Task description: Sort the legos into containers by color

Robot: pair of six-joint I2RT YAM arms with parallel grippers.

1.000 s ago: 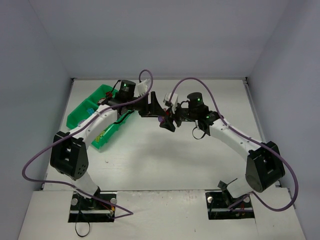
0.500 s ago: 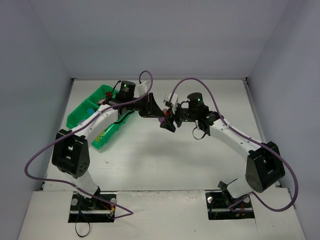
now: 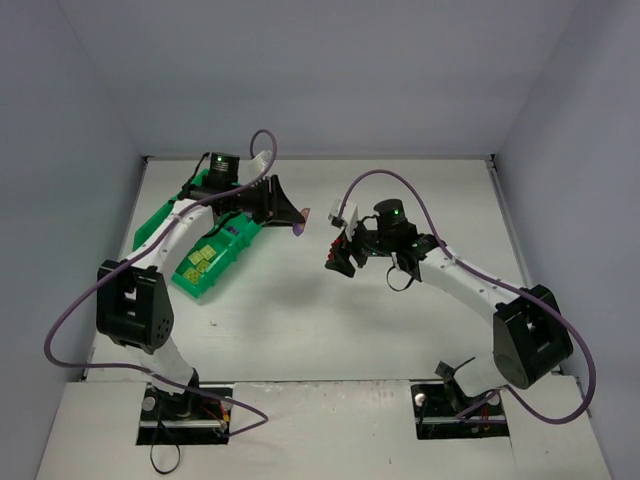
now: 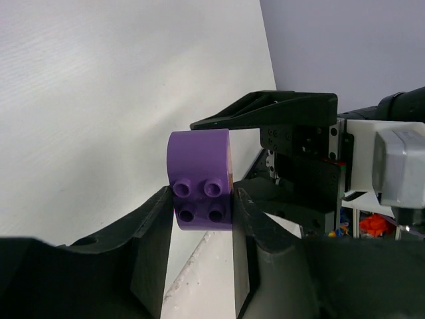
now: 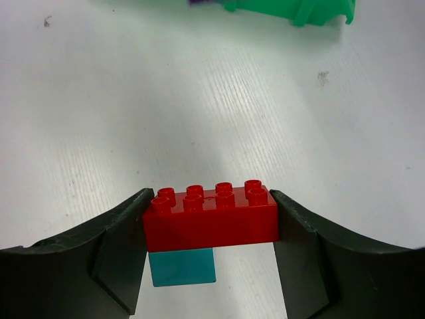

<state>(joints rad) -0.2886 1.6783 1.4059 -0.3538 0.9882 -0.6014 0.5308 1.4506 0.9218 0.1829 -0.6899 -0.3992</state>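
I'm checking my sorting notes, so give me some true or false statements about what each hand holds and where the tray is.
The left hand is shut on a purple lego. True.
The right hand is empty. False: it grips a red lego with a cyan lego attached beneath.
The green tray lies nearer the left hand than the right hand. True.
The purple lego lies in the tray. False: the left hand holds it beside the tray.

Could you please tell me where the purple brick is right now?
The purple brick is pinched between the fingers of the left gripper, mid-frame in the left wrist view; from above it is just right of the green tray.
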